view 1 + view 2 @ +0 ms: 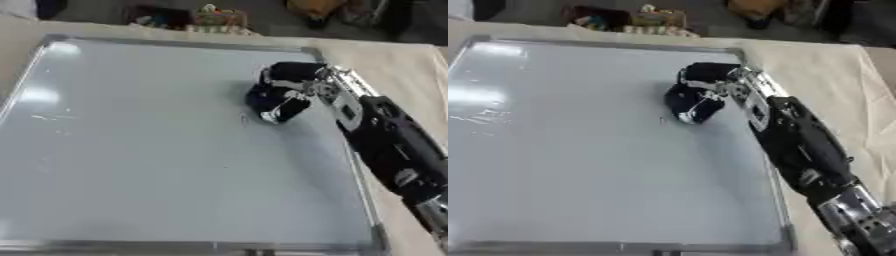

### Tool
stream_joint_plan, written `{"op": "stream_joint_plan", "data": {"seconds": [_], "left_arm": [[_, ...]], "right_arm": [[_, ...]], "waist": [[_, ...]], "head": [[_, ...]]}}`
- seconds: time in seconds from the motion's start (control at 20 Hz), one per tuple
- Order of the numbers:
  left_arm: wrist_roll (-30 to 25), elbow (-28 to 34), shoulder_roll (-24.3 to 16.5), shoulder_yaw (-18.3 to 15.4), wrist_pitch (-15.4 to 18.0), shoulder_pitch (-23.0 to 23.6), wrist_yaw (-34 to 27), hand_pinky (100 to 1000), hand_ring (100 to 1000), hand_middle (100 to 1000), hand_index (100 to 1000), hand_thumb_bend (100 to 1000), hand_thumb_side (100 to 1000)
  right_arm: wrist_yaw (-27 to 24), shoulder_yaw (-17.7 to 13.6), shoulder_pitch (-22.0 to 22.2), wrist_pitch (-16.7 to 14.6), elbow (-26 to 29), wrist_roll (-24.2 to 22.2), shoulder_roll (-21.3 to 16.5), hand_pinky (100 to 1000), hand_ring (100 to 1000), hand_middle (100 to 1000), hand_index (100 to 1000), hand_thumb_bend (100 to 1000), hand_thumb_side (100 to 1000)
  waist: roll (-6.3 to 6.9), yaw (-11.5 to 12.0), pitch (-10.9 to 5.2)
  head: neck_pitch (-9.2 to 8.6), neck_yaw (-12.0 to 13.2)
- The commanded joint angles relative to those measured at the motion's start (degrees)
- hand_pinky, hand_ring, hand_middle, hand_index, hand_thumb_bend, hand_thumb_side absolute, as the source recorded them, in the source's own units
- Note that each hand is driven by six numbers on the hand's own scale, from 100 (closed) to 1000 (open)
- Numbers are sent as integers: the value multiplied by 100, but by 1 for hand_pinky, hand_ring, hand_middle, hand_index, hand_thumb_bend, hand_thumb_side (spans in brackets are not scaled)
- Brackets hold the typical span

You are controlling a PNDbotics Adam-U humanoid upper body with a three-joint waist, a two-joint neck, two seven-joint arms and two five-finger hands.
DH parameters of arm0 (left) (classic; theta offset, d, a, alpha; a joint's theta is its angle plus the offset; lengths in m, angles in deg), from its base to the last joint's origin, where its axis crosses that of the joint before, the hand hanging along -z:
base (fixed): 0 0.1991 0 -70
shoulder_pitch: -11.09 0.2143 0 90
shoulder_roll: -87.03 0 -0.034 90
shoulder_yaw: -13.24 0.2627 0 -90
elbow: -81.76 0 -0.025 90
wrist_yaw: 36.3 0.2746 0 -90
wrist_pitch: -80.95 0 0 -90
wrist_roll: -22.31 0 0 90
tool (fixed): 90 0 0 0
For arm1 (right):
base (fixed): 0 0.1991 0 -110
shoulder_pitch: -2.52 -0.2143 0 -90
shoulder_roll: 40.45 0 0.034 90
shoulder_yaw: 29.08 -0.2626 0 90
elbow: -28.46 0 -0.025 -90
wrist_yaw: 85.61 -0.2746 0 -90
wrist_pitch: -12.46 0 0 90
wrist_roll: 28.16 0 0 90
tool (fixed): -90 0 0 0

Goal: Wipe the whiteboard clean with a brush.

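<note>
The board (157, 150) lies flat on the bench (402, 70) and fills most of the view, its long axis running left to right. Its left and middle are bare apart from glare and a few faint streaks at the left edge (44, 117). A small faint mark (244, 119) sits just left of the brush. The brush (267, 100), a dark block, rests on the board's far right part, just inside the right frame. The right hand (289, 87) is clenched round it, fingers curled over the top, the arm coming in from the near right. The left hand is out of sight, so the right does the work. The unwiped ground judged left lies leftward and nearer, so the coming stroke likely runs left.
</note>
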State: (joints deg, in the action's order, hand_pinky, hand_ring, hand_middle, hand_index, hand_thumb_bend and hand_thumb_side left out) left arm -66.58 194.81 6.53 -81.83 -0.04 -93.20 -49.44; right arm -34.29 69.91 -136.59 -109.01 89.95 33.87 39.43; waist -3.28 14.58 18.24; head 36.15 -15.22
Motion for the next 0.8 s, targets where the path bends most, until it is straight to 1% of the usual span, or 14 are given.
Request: {"op": "stream_joint_plan", "data": {"seconds": [0.05,0.35,0.6,0.8], "left_arm": [[-6,60,-40,6,-5,-60,-14,404,473,436,522,100,936],[-5,58,-37,7,-14,-57,-13,404,472,435,523,100,936],[-8,58,-39,9,-11,-54,-15,404,472,435,522,100,936],[-14,56,-36,10,-13,-53,-13,404,472,435,522,100,935]], "right_arm": [[30,-41,-69,-6,-41,-44,-140,349,470,209,158,100,318],[-51,-31,-74,24,-36,-87,-113,338,450,182,147,100,214],[-130,35,-81,24,67,-85,-86,330,435,166,143,100,183],[-187,88,-88,44,141,-170,-37,328,429,161,139,100,154]], "waist": [[23,0,-96],[20,2,-101],[27,16,-104],[32,14,-106]], "head": [[-63,9],[-71,13],[-61,0],[-50,-18]]}}
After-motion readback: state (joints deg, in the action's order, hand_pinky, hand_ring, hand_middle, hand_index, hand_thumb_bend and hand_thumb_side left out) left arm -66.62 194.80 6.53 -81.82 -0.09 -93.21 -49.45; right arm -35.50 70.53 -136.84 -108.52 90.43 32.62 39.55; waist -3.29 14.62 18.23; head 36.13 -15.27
